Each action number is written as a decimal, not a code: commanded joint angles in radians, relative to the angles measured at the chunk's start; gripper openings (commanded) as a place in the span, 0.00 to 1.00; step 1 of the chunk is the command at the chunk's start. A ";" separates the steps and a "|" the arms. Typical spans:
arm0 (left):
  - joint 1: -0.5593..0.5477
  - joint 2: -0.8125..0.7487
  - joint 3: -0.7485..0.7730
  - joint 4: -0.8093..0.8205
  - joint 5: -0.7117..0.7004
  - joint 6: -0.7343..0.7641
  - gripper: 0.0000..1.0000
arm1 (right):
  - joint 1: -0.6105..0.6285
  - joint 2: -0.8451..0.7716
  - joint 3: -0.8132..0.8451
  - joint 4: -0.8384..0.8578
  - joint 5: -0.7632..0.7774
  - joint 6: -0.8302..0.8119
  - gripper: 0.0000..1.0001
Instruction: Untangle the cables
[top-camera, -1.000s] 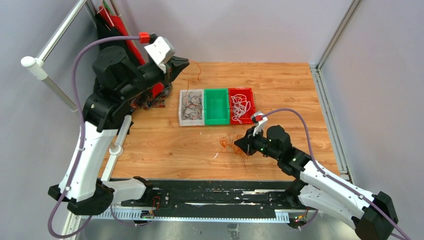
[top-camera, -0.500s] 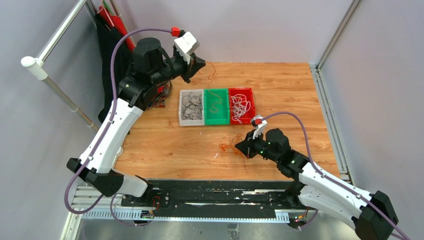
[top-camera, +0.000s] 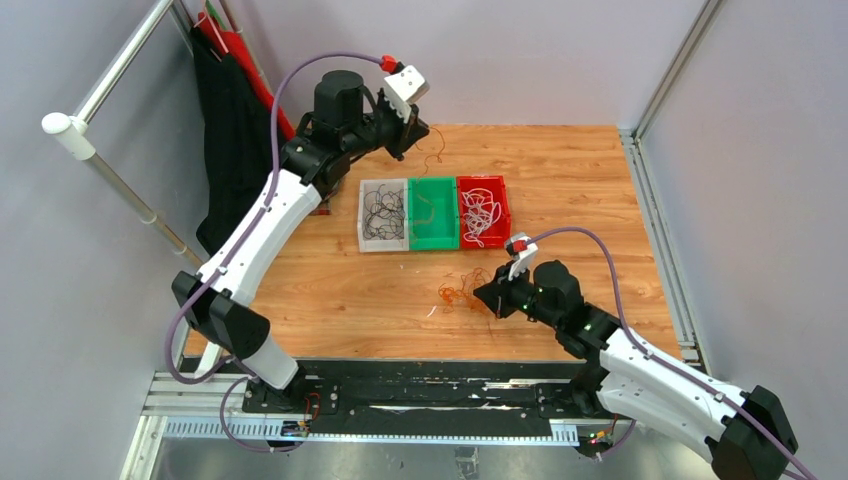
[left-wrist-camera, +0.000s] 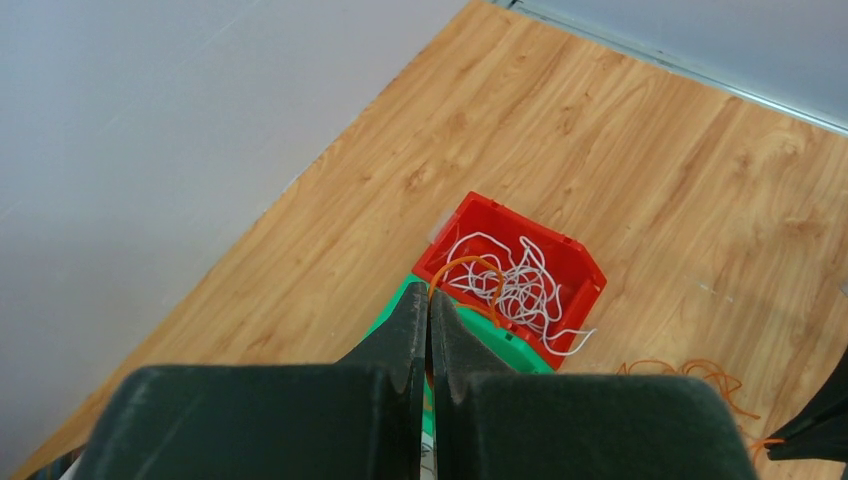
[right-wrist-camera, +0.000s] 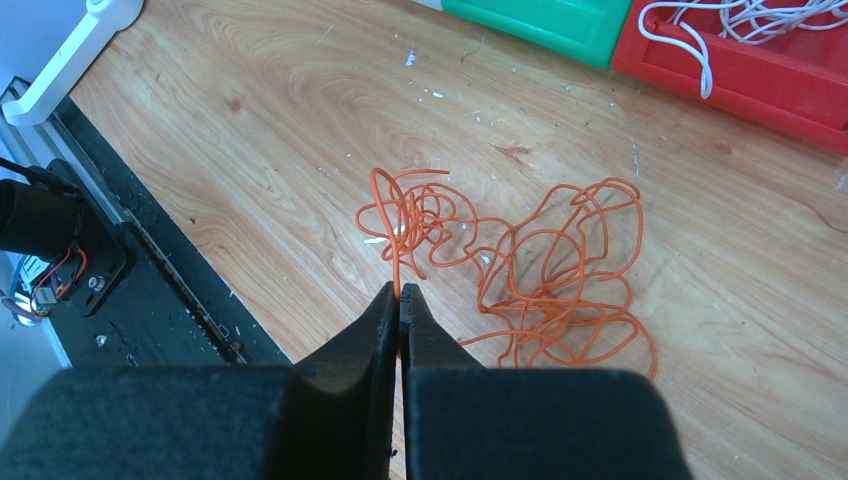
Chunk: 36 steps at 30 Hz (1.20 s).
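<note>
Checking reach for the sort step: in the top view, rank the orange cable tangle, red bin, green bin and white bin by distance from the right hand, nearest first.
1. orange cable tangle: at the tips of the right hand, on its left.
2. red bin: straight beyond the hand, right end of the row.
3. green bin: middle of the row.
4. white bin: left end.

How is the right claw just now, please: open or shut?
Shut: the right claw is closed with no gap, pinching a strand of the orange cable tangle.
</note>
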 joint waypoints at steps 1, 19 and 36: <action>-0.011 0.035 0.064 0.040 0.000 -0.021 0.00 | 0.013 -0.008 -0.021 0.022 0.024 -0.013 0.01; -0.010 0.082 0.057 0.047 -0.031 0.038 0.01 | 0.013 -0.021 -0.033 0.020 0.039 -0.006 0.01; -0.011 0.146 0.072 0.069 -0.047 0.029 0.00 | 0.014 -0.014 -0.034 0.028 0.045 -0.003 0.01</action>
